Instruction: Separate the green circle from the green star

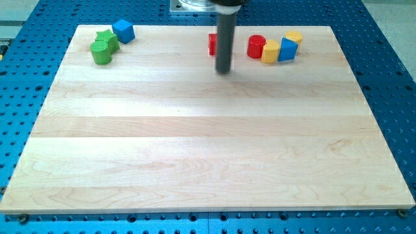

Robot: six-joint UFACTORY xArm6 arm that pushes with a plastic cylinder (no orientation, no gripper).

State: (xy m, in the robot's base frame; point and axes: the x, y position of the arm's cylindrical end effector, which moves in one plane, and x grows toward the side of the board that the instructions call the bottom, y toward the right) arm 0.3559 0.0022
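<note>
Green pair touching at the pale wooden board's (208,162) ten o'clock corner.
My tip (223,71), a jawless rod gripping nothing, stands well apart at three o'clock of the green circle block (101,53) and green star block (107,39).

No legible text, label, brand, number or sign anywhere in camera view. Wooden board (195,143): bare grain, no markings. Blue perforated table (390,39): plain hole pattern, no lettering. Blocks: plain coloured faces, no characters readable. Rod: dark, unmarked.
</note>
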